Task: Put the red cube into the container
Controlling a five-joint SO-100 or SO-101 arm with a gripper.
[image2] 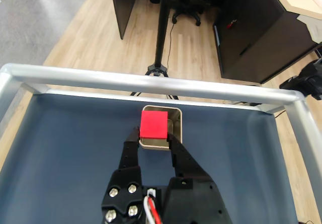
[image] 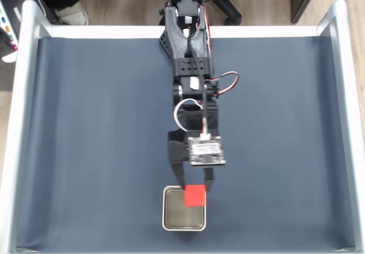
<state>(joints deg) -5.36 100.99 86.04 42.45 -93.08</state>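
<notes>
My gripper (image: 195, 189) (image2: 152, 131) is shut on the red cube (image: 195, 196) (image2: 153, 124), which sits between the two black fingertips. In the fixed view the cube hangs over the upper right part of the container (image: 174, 218), a square metal tin with a shiny rim near the table's front edge. The wrist view shows the same container (image2: 176, 121) just beyond and under the cube, with its far rim and right wall visible. The cube does not touch the tin.
A dark blue mat (image: 85, 140) covers the table, framed by a silver rail (image: 17, 123) (image2: 151, 82) on all sides. The container stands close to the rail. Beyond the rail the wrist view shows wooden floor, a tripod stand (image2: 160, 43) and dark desks.
</notes>
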